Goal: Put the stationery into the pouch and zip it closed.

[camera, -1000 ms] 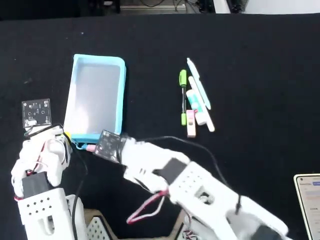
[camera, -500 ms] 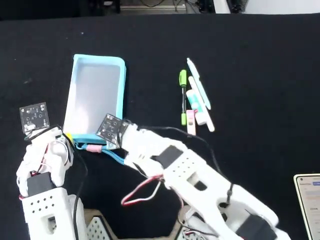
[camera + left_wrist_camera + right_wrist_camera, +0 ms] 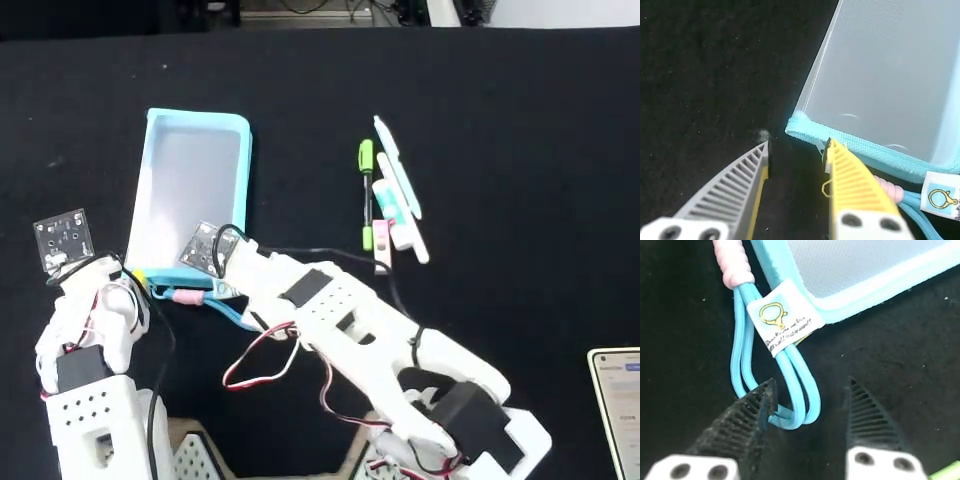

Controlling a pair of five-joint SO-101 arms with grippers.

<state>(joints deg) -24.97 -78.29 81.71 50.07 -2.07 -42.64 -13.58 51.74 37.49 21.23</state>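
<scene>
Blue-edged and translucent, the pouch [image 3: 190, 195] is laid flat on the black table [image 3: 520, 150], with the stationery [image 3: 395, 195] heaped well apart to one side and none of it loaded. The right gripper [image 3: 811, 385] is set with its fingers spread wide about the end of the blue strap loop [image 3: 795, 422]. The left gripper [image 3: 797, 145] is parted at the pouch's near corner, with nothing gripped. Should the strap alone be pinched and pulled, the unanchored pouch could be dragged across the table instead of opened.
</scene>
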